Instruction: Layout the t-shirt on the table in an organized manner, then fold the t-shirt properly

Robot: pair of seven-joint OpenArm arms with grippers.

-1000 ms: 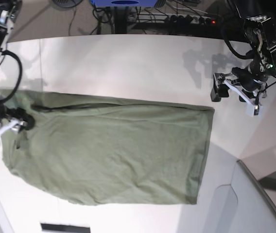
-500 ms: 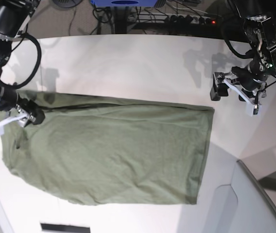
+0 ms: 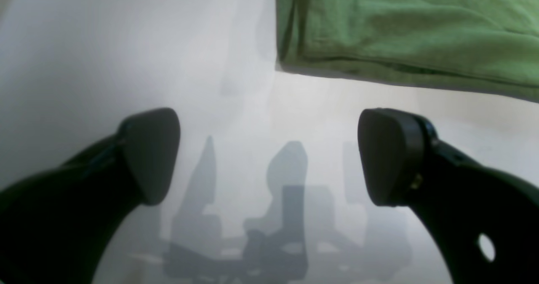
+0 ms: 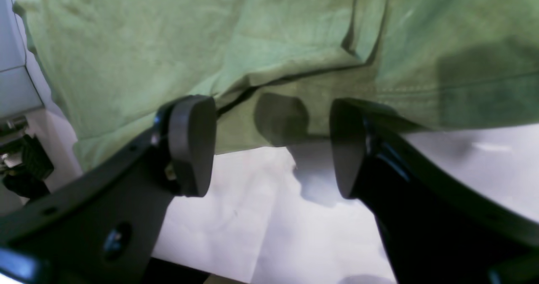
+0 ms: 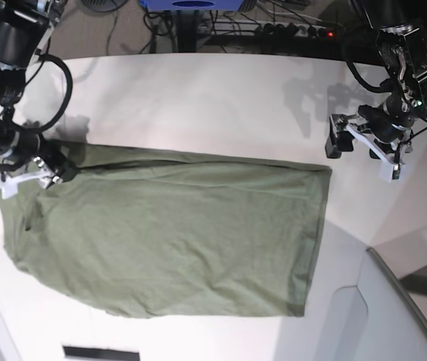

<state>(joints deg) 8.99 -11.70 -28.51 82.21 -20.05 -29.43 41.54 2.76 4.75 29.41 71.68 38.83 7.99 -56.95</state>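
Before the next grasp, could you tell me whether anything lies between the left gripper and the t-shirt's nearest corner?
Nothing visible does: only bare table separates the open left gripper from the t-shirt corner.

The t-shirt [image 5: 168,233] is a plain olive-green all over, with no print or pattern, reading brighter green in the wrist views. The table [image 5: 198,105] under it is plain white, crossed by soft grey shadows. Both grippers, the left [image 3: 269,157] and the right [image 4: 271,145], have matte black fingers.
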